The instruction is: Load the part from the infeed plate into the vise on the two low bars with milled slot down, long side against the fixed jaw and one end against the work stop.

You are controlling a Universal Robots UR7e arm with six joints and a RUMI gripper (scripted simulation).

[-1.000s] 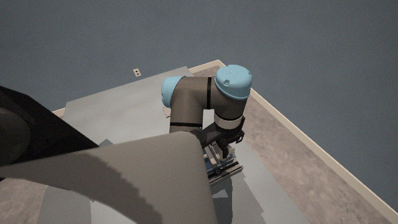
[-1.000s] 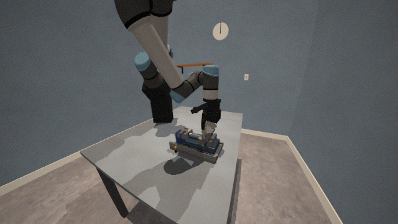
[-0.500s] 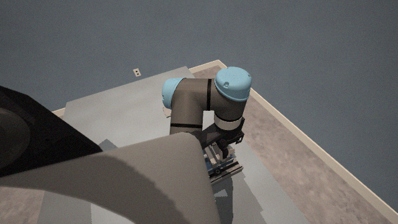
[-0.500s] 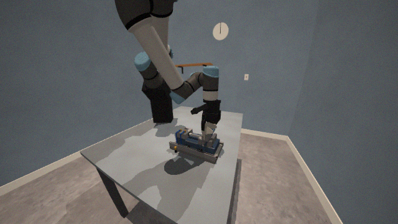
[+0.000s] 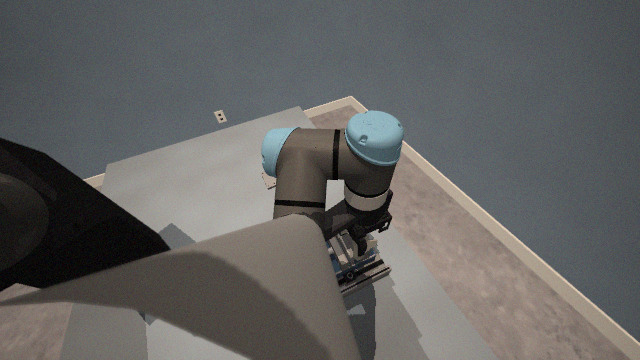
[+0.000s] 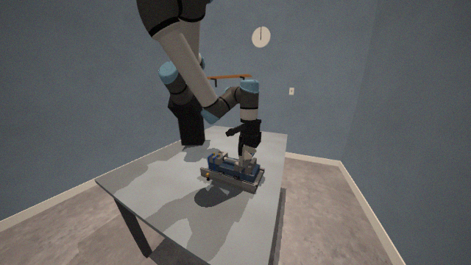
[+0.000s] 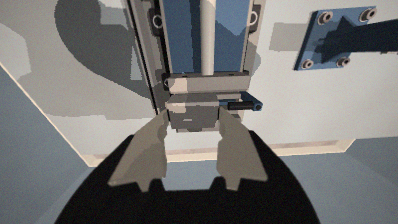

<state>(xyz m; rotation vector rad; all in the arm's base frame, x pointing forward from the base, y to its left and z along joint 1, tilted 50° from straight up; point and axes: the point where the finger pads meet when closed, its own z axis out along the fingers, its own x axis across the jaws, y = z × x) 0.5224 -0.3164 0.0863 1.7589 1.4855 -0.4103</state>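
My gripper [image 7: 194, 109] [image 6: 247, 157] [image 5: 361, 244] points straight down over the vise [image 7: 205, 30] [image 6: 229, 170] [image 5: 360, 265] and is shut on the part [image 7: 193, 120], a grey block held by its two ends. In the wrist view the part sits low at the vise's near end, just in front of the grey jaw [image 7: 207, 82] that is on the cylinder's rod [image 7: 207, 35]. The work stop [image 7: 244, 105], a short dark rod, lies just right of the part. The fixed jaw and the low bars are hidden under the part. I cannot tell which way the slot faces.
A blue bolted plate [image 7: 331, 39] lies on the table to the right of the vise. The vise stands near the table's edge [image 7: 260, 149] [image 6: 283, 162]. The arm's base column [image 6: 191, 125] stands at the table's back, and the upper arm [image 5: 225, 290] blocks much of the top view.
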